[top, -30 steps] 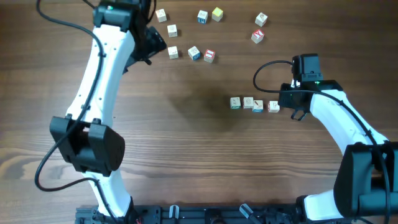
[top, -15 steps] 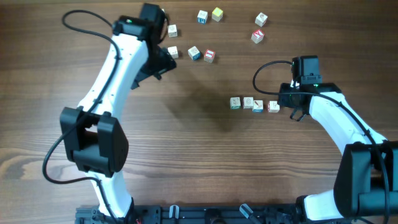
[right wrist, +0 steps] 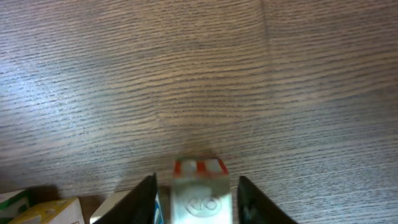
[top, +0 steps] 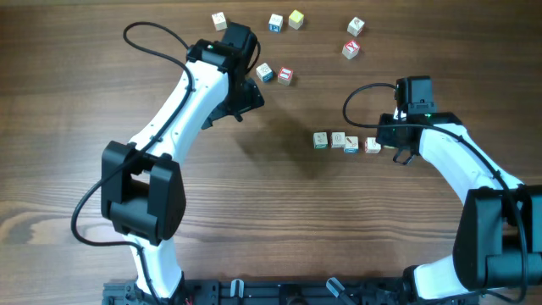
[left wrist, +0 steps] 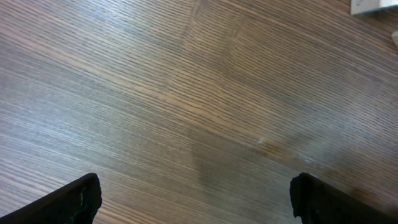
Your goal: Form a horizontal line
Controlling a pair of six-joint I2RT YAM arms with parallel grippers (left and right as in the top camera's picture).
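Overhead, right pincer (top: 377, 145) flanks end cube (top: 371, 146) of horizontal line (top: 339, 141).

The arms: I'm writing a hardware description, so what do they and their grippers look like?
Both the left arm and right arm have white tubular links, bulky black joint housings and looping black cables. The left gripper and right gripper have plain black fingers.

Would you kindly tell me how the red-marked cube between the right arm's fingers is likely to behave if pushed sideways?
The red-marked cube looks like rigid wood with flat faces, so it should probably slide, not roll. Being tiny, it is likely light and may twist under an off-centre push. The table looks smooth, so it might skid easily.
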